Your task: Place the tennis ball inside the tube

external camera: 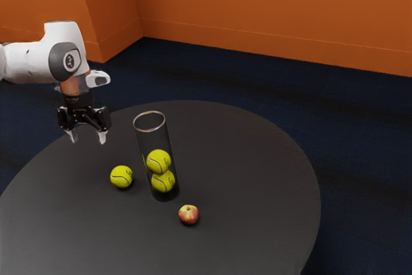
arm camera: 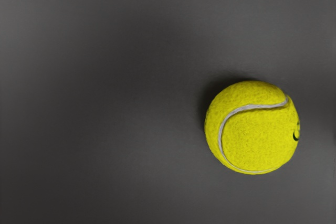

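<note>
In the exterior view my gripper point(external camera: 87, 137) is open above the table, its fingertips apart and pointing down with nothing between them. The loose tennis ball point(external camera: 121, 176) lies on the table, lower than the gripper and toward the exterior view's right of it. Beside that ball a tall clear tube point(external camera: 149, 140) stands upright with a round open rim; two tennis balls point(external camera: 158, 161) are stacked inside it near the bottom. In the wrist view a single tennis ball point(arm camera: 253, 135) rests on the dark surface, apart from my hand.
The round black table point(external camera: 257, 178) carries everything. A small red and yellow apple point(external camera: 188, 215) sits near the tube's base, on the side away from my arm. Orange walls point(external camera: 270, 11) and a dark blue floor point(external camera: 360, 127) surround the table.
</note>
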Tool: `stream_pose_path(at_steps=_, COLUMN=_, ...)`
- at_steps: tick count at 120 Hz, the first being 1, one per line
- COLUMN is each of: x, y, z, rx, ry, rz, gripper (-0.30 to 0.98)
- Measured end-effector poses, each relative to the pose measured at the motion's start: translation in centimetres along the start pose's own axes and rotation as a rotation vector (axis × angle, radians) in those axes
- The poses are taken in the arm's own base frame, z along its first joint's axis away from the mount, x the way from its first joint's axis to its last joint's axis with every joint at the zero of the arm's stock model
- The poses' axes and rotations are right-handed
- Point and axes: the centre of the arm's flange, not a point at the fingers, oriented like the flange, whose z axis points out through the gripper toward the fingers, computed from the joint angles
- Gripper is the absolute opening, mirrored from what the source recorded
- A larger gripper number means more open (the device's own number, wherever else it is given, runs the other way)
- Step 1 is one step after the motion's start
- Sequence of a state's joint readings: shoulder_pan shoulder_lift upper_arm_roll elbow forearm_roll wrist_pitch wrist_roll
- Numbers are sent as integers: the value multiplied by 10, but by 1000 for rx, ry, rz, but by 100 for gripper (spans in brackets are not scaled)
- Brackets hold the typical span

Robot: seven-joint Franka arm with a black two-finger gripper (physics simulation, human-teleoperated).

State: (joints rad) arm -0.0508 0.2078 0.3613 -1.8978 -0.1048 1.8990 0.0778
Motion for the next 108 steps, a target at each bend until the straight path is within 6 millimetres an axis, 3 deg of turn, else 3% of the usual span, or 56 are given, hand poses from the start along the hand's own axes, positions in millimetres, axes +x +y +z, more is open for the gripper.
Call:
stream_pose_path(at_steps=23, x=8, y=34, z=47, rx=-21, ry=4, rz=29, gripper=67)
stream_pose_path(at_steps=38, x=9, y=38, z=79, rx=-46, ry=22, rz=16, gripper=67)
stream_pose_path(at_steps=77, x=28, y=43, z=118, rx=-25, ry=82, rz=22, gripper=67)
stream_pose_path(at_steps=108, x=29, y=46, z=127, rx=-18, ry=103, rz=34, gripper=67)
